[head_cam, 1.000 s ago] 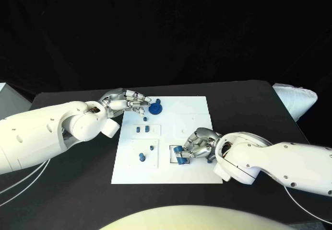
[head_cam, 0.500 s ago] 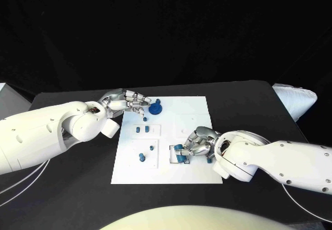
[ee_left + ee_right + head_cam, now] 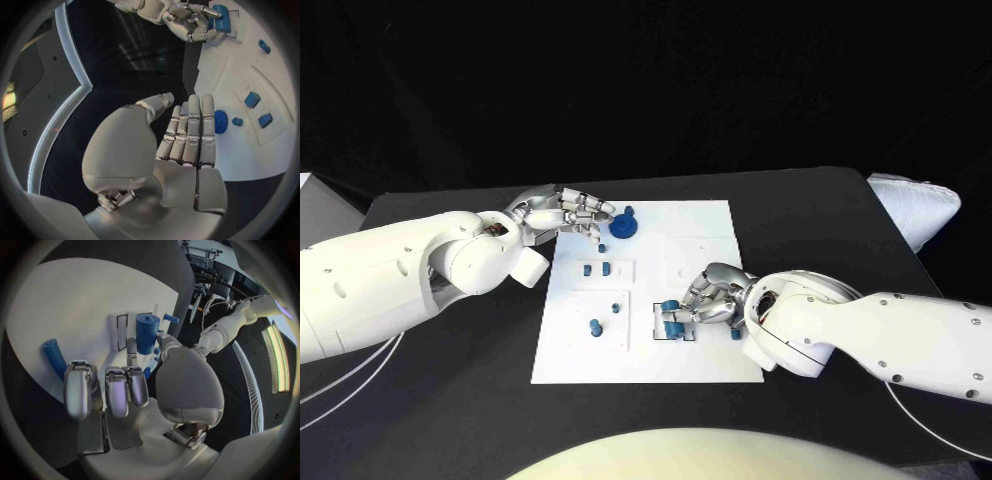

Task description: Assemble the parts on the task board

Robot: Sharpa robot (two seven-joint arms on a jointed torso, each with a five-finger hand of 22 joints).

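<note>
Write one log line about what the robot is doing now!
right robot hand: pinching small blue cylinder part | left robot hand: open | white task board

table (image 3: pixel 848 215): black, square, in front of me
backdrop (image 3: pixel 646 80): all black behind my table
right of table: white padded thing (image 3: pixel 917 208) at the far corner
left edge: grey-white box (image 3: pixel 312 200) beside my table
light strips (image 3: pixel 275 357): long, glowing, overhead
</note>
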